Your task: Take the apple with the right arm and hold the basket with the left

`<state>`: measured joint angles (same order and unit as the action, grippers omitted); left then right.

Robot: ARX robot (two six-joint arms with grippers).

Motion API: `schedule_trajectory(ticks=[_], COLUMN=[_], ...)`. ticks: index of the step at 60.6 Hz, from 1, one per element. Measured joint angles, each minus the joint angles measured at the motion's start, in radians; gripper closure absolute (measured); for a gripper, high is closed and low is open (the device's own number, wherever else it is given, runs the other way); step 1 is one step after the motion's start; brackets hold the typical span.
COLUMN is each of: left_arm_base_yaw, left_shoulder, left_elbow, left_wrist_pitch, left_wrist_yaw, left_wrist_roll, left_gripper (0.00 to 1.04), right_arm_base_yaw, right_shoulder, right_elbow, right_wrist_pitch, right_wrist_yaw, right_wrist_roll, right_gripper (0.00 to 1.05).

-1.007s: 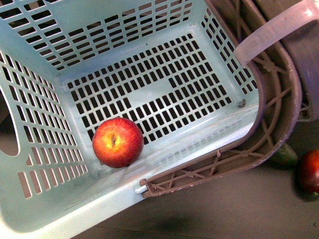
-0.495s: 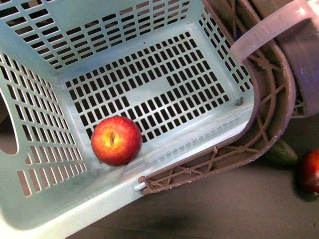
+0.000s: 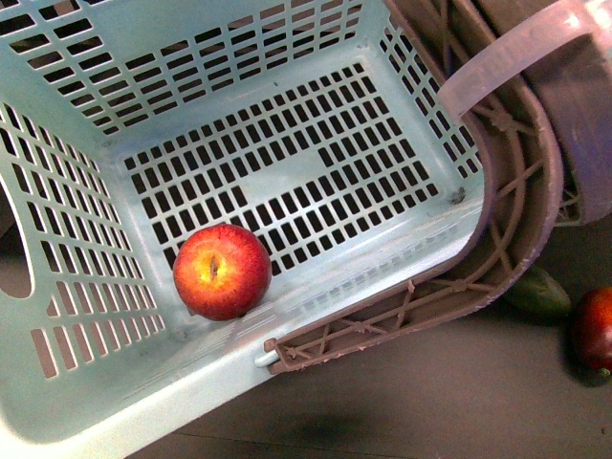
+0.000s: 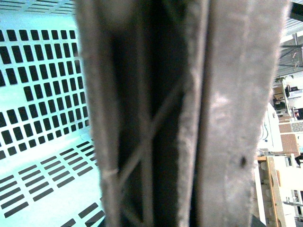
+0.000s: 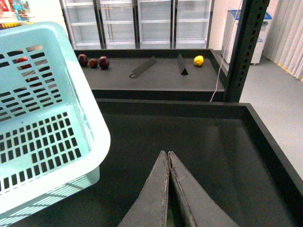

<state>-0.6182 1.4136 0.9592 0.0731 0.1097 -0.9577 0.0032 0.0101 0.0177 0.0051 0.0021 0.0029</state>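
Observation:
The bright red apple (image 3: 222, 271) with its yellow-orange blush lies on the slotted floor inside the turquoise basket (image 3: 287, 143), near the front wall. The basket's brown lattice handle (image 3: 497, 220) hangs down along its right side. That handle (image 4: 156, 118) fills the left wrist view, blurred and very close; my left gripper is shut on it and its fingers do not show. My right gripper (image 5: 168, 153) is shut and empty, over a dark bin floor beside the basket's outer wall (image 5: 42, 118). The apple is not in the right wrist view.
A darker red apple (image 3: 595, 330) and a green oval fruit (image 3: 540, 294) lie on the dark surface to the right of the basket. The bin's raised dark wall (image 5: 265, 137) and a black post (image 5: 246, 47) stand beyond the right gripper. A far shelf holds dark red fruits (image 5: 93, 62) and a yellow fruit (image 5: 199, 60).
The basket and its handle have shifted slightly to the left in the front view, with the apple inside. More of the green fruit now shows.

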Motion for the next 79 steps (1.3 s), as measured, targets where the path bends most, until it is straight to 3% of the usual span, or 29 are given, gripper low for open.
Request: schedule_trajectory(ticks=[10,18,44,47,52,56,79], left_arm_base_yaw=[0.0,0.0,0.0,-0.007,-0.002,0.051,0.328], left_shoulder=[0.0,0.0,0.0,0.001,0.024,0.056,0.232], left_elbow=[0.0,0.0,0.0,0.007,0.029,0.058,0.121], left_wrist_pitch=[0.0,0.0,0.0,-0.013,-0.016,-0.009,0.034], left_wrist_yaw=[0.002,-0.002,0.001,-0.084,-0.257,-0.318,-0.289], left_wrist_roll=[-0.001,0.002,0.0,-0.036,-0.17,-0.261,-0.435], left_gripper=[0.9,0.9,0.9,0.9,0.9,0.9,0.9], right_arm_base_yaw=[0.0,0.0,0.0,0.0,0.0,0.0,0.0], right_shoulder=[-0.003,-0.003,-0.004,-0.004,-0.004,-0.005,-0.005], right_elbow=[0.0,0.0,0.0,0.0,0.0,0.0,0.0], right_wrist_pitch=[-0.004,-0.004,-0.004,-0.004,-0.004,-0.004,-0.004], right_wrist_yaw=[0.0,0.0,0.0,0.0,0.0,0.001,0.0], right_wrist_roll=[0.0,0.0,0.0,0.0,0.0,0.0,0.0], right_gripper=[1.02,0.77,0.14,0.07,0.09,0.09,0.09])
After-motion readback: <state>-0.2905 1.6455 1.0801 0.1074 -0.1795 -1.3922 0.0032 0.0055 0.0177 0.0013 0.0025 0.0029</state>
